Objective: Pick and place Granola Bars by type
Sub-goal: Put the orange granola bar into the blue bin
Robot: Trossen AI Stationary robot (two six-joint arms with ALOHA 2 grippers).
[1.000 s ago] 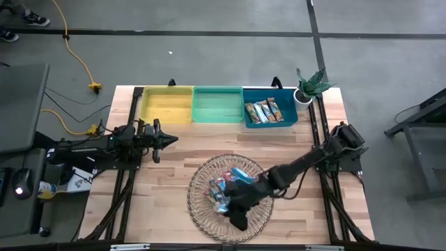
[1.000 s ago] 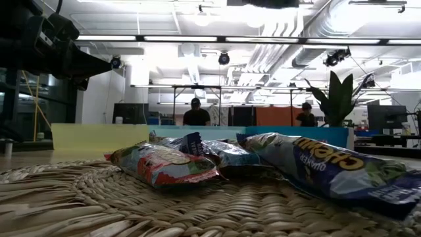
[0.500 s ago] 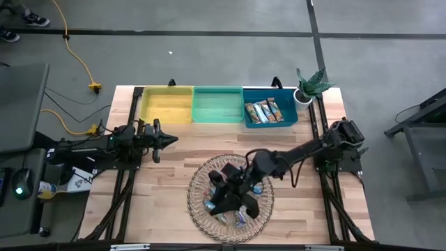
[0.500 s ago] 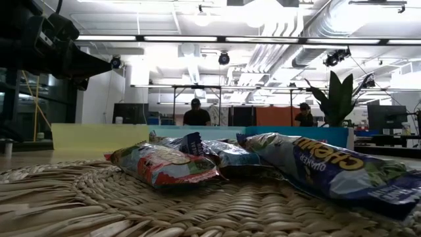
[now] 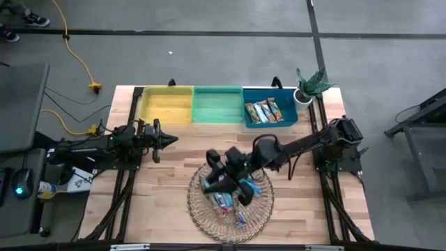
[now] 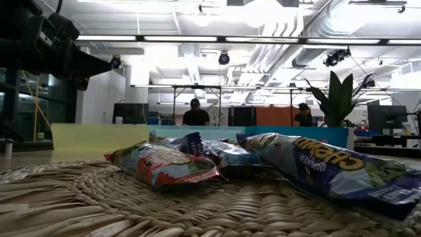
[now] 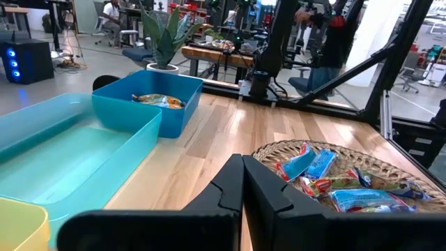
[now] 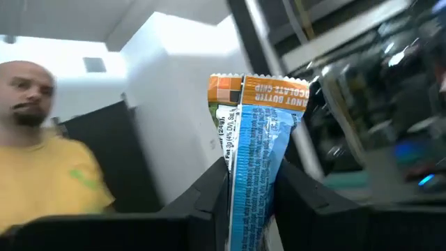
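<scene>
My right gripper [image 5: 214, 180] hangs over the far left part of the round woven basket [image 5: 196, 209], shut on a tan-orange and blue granola bar [image 8: 254, 132]. Several more bars in blue and red wrappers lie in the basket [image 5: 233, 202] [image 6: 164, 164] [image 7: 327, 178]. A few tan-orange bars lie in the blue bin [image 5: 265, 111]. My left gripper [image 5: 169, 139] waits shut above the table's left part, left of the basket. My right gripper pinches the tan-orange and blue bar between its two fingers [image 8: 209, 195], on the bar's lower half [image 8: 251, 174]. The orange end [image 8: 258, 87] sticks out beyond the fingertips. The fingers lie along the bar, which is lifted clear of the basket.
Yellow [image 5: 166, 104], green [image 5: 217, 104] and blue [image 5: 249, 124] bins stand in a row at the table's far edge. A potted plant [image 5: 310, 85] is at the far right corner. Bare wood lies between the bins and the basket. A person in a yellow shirt [image 8: 42, 174] shows in the room.
My right gripper has come up from the near part of the basket and moved toward the table's far left, over the basket's far left rim, tipping up. It carries the tan-orange bar, now lifted clear. The bars left in the basket are uncovered.
</scene>
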